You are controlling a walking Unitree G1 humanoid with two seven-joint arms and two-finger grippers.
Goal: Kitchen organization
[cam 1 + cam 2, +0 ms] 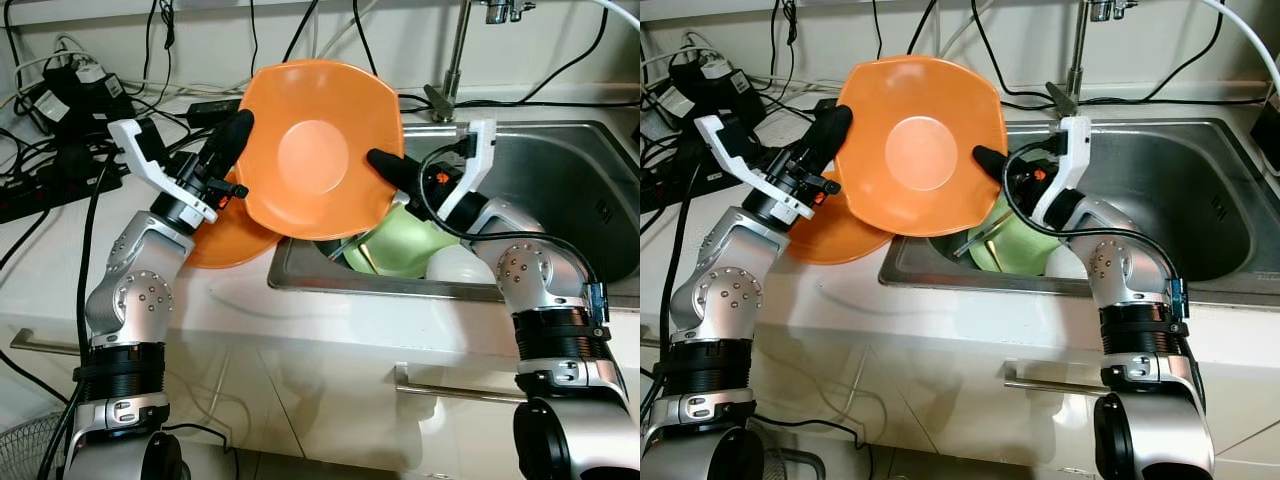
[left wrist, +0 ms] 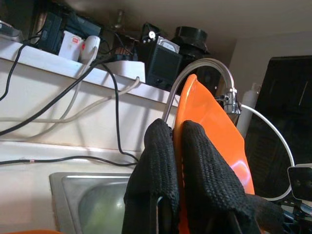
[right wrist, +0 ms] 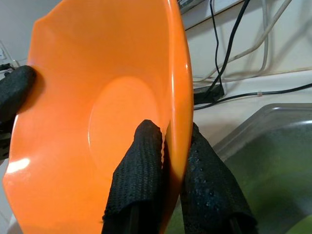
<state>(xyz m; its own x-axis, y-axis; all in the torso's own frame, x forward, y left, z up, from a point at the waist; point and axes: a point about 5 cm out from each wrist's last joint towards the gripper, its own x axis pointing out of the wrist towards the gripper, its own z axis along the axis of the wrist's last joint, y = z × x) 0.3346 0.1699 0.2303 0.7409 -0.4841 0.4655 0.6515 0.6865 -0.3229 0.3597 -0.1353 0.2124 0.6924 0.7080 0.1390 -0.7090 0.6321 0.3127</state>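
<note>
An orange plate (image 1: 318,150) is held upright above the left edge of the steel sink (image 1: 560,190), its hollow face toward me. My left gripper (image 1: 238,130) is shut on its left rim, and my right gripper (image 1: 380,165) is shut on its right rim. The left wrist view has the rim (image 2: 207,122) pinched between both black fingers, and the right wrist view has the plate (image 3: 97,107) clamped the same way. A second orange plate (image 1: 225,235) lies flat on the counter under the left gripper. A green bowl (image 1: 405,245) and a white dish (image 1: 460,265) rest in the sink.
A faucet (image 1: 455,60) rises behind the sink. Power strips, adapters and black cables (image 1: 70,100) crowd the counter at the back left. A cabinet drawer handle (image 1: 440,385) runs below the counter edge. A fan grille (image 1: 25,450) stands on the floor at lower left.
</note>
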